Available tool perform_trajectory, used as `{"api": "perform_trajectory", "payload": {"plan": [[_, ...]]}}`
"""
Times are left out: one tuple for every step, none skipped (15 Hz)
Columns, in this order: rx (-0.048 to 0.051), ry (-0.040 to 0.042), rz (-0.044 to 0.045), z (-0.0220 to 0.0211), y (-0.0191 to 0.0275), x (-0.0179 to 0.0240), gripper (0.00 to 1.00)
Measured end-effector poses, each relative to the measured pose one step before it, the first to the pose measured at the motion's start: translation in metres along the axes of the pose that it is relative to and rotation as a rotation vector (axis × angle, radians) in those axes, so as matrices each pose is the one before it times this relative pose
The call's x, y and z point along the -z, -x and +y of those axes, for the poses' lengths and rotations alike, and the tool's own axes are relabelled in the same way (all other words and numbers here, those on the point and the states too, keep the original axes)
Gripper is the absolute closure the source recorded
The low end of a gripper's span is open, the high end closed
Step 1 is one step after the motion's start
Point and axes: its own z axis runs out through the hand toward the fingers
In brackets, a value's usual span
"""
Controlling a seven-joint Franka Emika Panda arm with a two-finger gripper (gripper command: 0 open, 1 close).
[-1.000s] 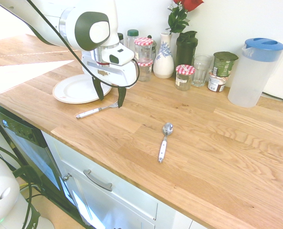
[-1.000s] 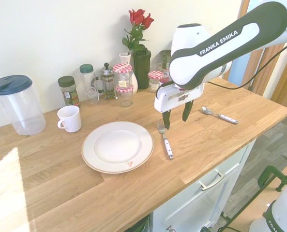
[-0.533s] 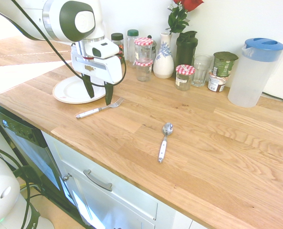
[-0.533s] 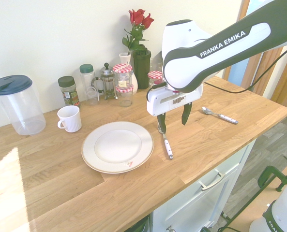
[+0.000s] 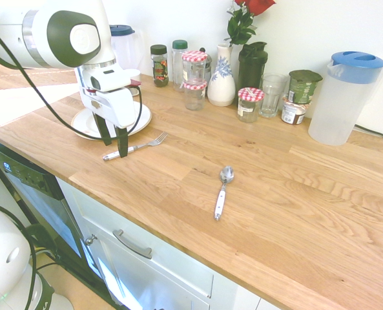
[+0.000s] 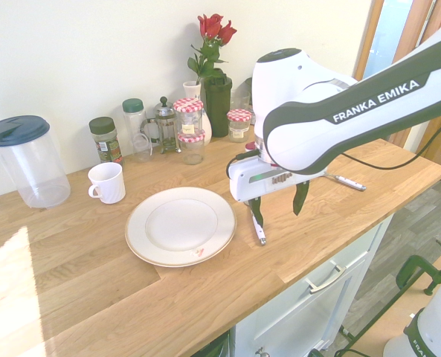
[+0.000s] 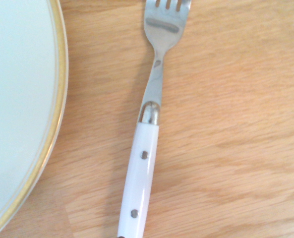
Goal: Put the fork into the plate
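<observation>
The slim silver fork with a white riveted handle (image 5: 134,148) lies flat on the wooden worktop (image 5: 288,194) near its front edge, just beside the round cream plate (image 6: 181,225); nothing is lifted yet. The gripper (image 5: 113,144) hangs upright over the handle, fingers spread, holding nothing.

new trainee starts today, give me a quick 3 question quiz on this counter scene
1. True or false: the fork already lies in the plate.
2. Multiple choice: the gripper hangs over the fork's A) tines B) handle C) neither.
3. Fill in: the spoon has a ____ handle.

Key: 1 false, it lies on the counter beside the plate. 2 B, jaws open. 3 white.
</observation>
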Motion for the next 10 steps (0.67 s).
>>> {"api": "perform_trajectory", "payload": {"plan": [[-0.02124,-0.01091,-0.00172,0.00304,0.00055,-0.00276,0.00],[-0.01806,-0.01205,-0.00118,0.00091,-0.00037,-0.00231,0.00],[-0.01719,-0.01311,0.00152,-0.00178,-0.00097,0.00046,0.00],[-0.01057,-0.01126,0.00045,-0.00195,-0.00080,-0.00067,0.00],[-0.01263,-0.01042,-0.00241,-0.00259,-0.00034,-0.00228,0.00],[-0.00996,-0.00521,-0.00348,-0.00249,-0.00003,-0.00387,0.00],[-0.00297,0.00113,-0.00416,-0.00209,0.00031,-0.00527,0.00],[-0.00339,0.00512,-0.00442,-0.00169,0.00041,-0.00598,0.00],[-0.00576,0.00119,-0.00323,-0.00155,0.00020,-0.00438,0.00],[-0.00572,-0.00132,-0.00245,-0.00137,0.00008,-0.00313,0.00]]}}
